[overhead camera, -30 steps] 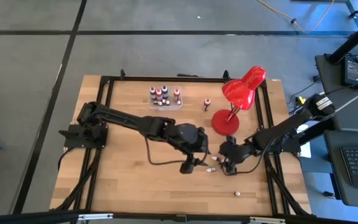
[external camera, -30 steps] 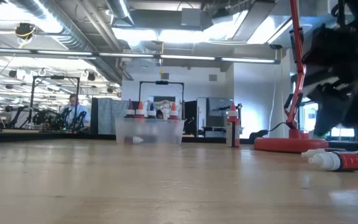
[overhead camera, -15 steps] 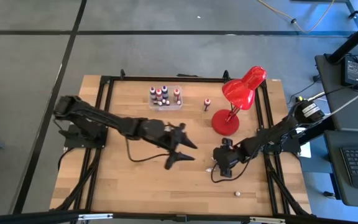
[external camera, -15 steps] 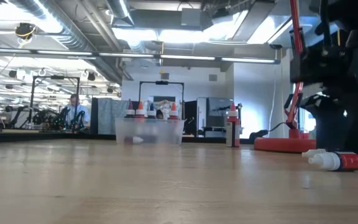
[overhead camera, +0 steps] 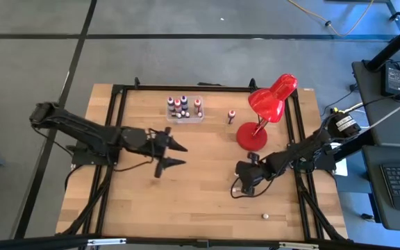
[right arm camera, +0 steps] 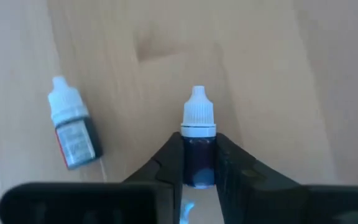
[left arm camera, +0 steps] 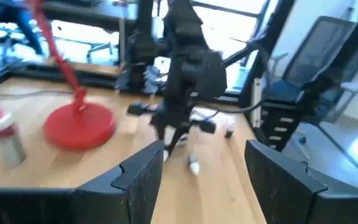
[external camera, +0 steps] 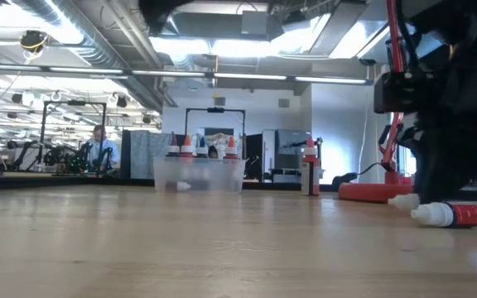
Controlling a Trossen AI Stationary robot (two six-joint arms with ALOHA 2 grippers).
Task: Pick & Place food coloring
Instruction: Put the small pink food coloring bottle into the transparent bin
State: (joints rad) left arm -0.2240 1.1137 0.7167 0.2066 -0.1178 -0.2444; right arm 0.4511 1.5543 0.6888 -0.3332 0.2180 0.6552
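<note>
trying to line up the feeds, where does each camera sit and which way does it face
High view: above the table, looking straight down; both arms show, left gripper open at mid-table, right gripper near the red lamp.
Low view: at table-top height, looking level across to the clear box and the room; the right arm's dark bulk shows at right.
Left wrist view: past its own spread fingers toward the right arm.
Right wrist view: down at the wood, fingers clamping a bottle.
High, low and left wrist views share the lamp.
</note>
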